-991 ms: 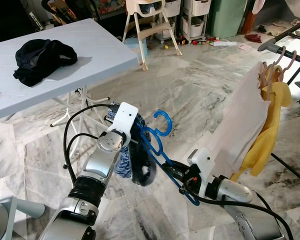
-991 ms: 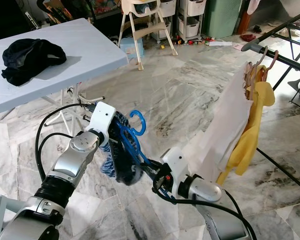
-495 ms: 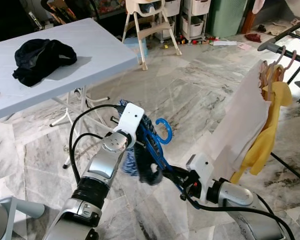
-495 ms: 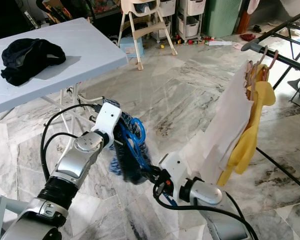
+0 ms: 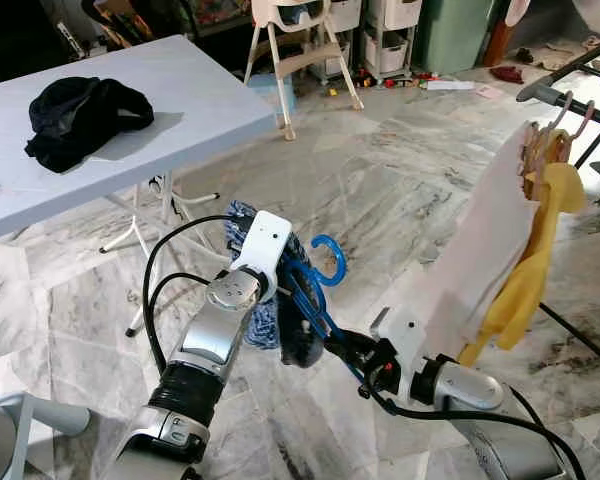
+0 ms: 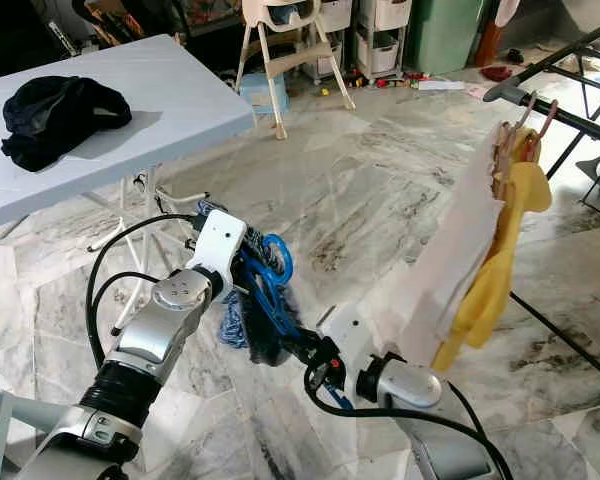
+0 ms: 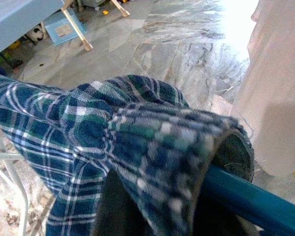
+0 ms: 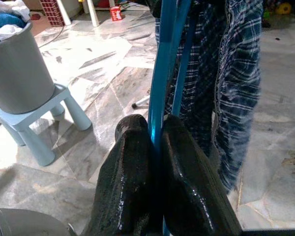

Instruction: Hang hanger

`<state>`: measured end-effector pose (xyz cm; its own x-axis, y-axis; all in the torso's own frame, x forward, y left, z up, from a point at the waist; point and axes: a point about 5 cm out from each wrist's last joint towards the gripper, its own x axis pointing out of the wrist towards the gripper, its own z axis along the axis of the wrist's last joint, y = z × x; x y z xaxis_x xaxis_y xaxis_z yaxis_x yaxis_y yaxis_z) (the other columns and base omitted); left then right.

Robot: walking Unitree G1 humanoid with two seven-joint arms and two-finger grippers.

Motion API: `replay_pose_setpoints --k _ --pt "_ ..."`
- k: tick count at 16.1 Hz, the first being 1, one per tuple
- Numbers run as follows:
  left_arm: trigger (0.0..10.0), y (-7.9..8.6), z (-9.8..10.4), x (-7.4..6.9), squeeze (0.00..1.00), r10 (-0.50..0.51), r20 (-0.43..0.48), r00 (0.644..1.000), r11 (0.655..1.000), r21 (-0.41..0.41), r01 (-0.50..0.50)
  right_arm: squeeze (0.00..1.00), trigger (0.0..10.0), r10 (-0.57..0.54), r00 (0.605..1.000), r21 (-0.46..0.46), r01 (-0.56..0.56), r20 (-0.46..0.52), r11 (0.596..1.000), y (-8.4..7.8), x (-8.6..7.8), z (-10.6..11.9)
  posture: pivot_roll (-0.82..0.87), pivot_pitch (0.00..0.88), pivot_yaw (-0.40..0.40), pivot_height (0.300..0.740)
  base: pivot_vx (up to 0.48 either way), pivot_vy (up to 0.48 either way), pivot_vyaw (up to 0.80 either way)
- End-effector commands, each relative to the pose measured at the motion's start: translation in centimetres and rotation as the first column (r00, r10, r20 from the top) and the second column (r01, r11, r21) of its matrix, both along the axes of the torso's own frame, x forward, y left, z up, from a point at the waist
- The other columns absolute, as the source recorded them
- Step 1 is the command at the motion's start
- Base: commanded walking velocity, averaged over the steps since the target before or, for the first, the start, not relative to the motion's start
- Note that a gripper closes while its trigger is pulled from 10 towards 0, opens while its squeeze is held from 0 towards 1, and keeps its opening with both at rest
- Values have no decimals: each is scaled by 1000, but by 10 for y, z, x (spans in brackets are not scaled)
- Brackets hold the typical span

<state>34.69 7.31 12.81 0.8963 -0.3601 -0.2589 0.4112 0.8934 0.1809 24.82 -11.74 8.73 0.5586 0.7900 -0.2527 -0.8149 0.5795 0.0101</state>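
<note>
- Right wrist view is showing you the grip: the right tool (image 8: 156, 162) is pinching the blue hanger (image 5: 315, 290) by one thin bar, its two black fingers (image 8: 132, 167) pressed together on it. The hanger is riding in mid-air between your two arms, hook (image 5: 329, 256) pointing up, well apart from the rack.
- That thin pinch is leaving the hanger free to swivel; any swing of the arm is likely twisting the hook away from the rail.
- The plaid shirt (image 7: 113, 142) is draping over the hanger's upper end in a bunch, not spread on both shoulders. You are risking it sliding off onto the marble floor (image 5: 380, 170) if the hanger tips.
- The left tool (image 5: 280, 290) is sitting buried in that shirt up by the hanger; I cannot tell whether its fingers are apart or closed. If it is gripping cloth, pulling the arms apart is going to drag the shirt off.
- The drying rack rail (image 5: 570, 100) is standing off to your right, higher than the hanger, and already crowded with pale hangers (image 5: 550, 135), a white cloth (image 5: 480, 250) and a yellow garment (image 5: 535, 270). Reaching in blind, you are likely snagging those or knocking one down.
- The bench (image 5: 200, 100) with the black clothing (image 5: 80, 110) is staying well clear on your left, so it is posing little danger.
</note>
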Motion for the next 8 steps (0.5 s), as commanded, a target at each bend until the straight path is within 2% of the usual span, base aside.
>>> replay_pose_setpoints --k 1,4,8 --pt "10000 -19 15 -3 1000 -86 53 995 996 -26 88 0 10000 65 998 6 -65 -16 998 15 -3 -3 -119 71 88 740 0 0 0" --pt "10000 -22 18 -4 1000 -92 64 994 995 -25 94 0 10000 55 998 18 -55 -4 998 18 -1 -2 -120 66 91 740 0 0 0" --pt "10000 -31 26 -8 1000 -148 113 982 985 -74 157 0 10000 45 999 17 -45 2 999 16 0 -3 -123 63 93 740 0 0 0"
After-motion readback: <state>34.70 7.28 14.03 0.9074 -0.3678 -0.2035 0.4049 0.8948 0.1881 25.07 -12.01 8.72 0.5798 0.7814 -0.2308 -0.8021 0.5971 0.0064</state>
